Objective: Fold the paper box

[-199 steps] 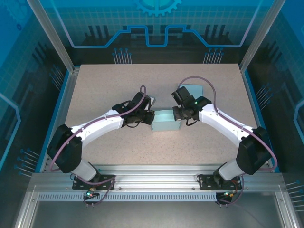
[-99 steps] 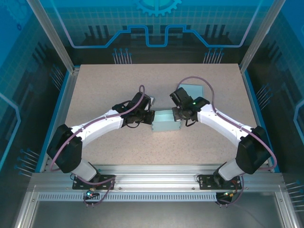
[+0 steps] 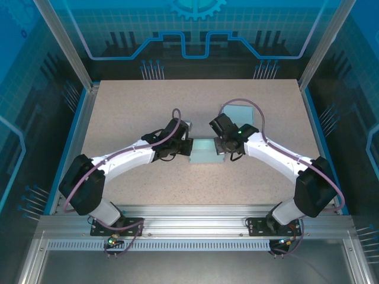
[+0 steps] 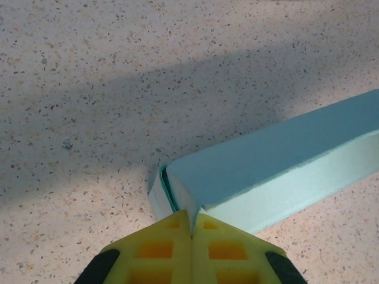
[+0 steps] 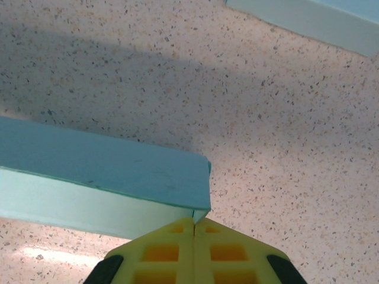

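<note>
The teal paper box [image 3: 203, 152] lies on the speckled table [image 3: 148, 106] between my two arms. My left gripper [image 3: 188, 148] is at its left end. In the left wrist view the yellow fingers [image 4: 155, 248] are shut, with a thin end wall of the box [image 4: 266, 160] pinched at the tips of the left gripper [image 4: 190, 214]. My right gripper [image 3: 218, 147] is at the box's right end. In the right wrist view it [image 5: 194, 220] is shut on the near corner wall of the box [image 5: 100, 171]. The box's end faces are partly hidden by the fingers.
A second flat teal piece [image 3: 240, 111] lies on the table just behind the right arm, and its edge [image 5: 308, 21] runs along the top of the right wrist view. Blue rails border the table's left and right sides.
The left gripper has closed the last bit onto the box's left end. The right gripper has shifted left and slightly to the front, covering more of the box's right end.
</note>
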{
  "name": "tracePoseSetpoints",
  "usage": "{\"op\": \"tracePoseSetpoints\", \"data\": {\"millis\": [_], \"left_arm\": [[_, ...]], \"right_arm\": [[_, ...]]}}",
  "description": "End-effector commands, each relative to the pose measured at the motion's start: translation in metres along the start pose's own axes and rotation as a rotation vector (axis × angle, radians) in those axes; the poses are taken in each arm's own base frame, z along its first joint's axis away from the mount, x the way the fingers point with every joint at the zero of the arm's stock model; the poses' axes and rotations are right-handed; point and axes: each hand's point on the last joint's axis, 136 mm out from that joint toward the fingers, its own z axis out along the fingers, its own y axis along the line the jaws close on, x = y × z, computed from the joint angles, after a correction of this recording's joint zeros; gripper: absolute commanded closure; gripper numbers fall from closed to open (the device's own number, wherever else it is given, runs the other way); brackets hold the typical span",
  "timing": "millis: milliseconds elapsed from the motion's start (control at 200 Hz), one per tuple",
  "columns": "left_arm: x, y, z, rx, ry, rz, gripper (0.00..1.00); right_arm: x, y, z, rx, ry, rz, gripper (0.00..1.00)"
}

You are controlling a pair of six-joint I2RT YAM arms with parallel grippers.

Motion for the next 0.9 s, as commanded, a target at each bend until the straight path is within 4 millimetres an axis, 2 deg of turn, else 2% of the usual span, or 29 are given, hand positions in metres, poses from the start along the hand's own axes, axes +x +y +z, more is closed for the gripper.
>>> {"op": "tracePoseSetpoints", "data": {"millis": [0,245,370,415,440,685,815,895], "left_arm": [[0.029,-0.019,0.010,0.066,0.066,0.004,0.97],[0.048,-0.005,0.015,0.026,0.031,-0.003,0.99],[0.052,-0.003,0.014,0.050,-0.001,-0.027,0.91],[0.052,-0.005,0.012,0.071,-0.018,-0.028,0.87],[0.050,-0.006,0.010,0.082,-0.031,-0.027,0.83],[0.036,-0.027,-0.014,0.228,-0.151,0.005,0.47],[0.030,-0.037,-0.027,0.298,-0.191,0.010,0.23],[0.027,-0.038,-0.033,0.301,-0.205,0.007,0.15]], "right_arm": [[0.014,0.031,-0.002,-0.111,0.013,-0.017,1.00],[0.031,0.021,0.003,-0.099,-0.031,0.025,1.00],[0.036,0.016,0.005,-0.092,-0.081,0.053,1.00],[0.031,0.016,0.001,-0.100,-0.116,0.066,1.00],[0.039,0.012,0.006,-0.089,-0.111,0.063,1.00],[0.041,0.004,0.005,-0.076,-0.196,0.092,1.00],[0.041,0.004,0.006,-0.070,-0.195,0.091,1.00],[0.041,0.007,0.007,-0.074,-0.193,0.076,1.00]]}}
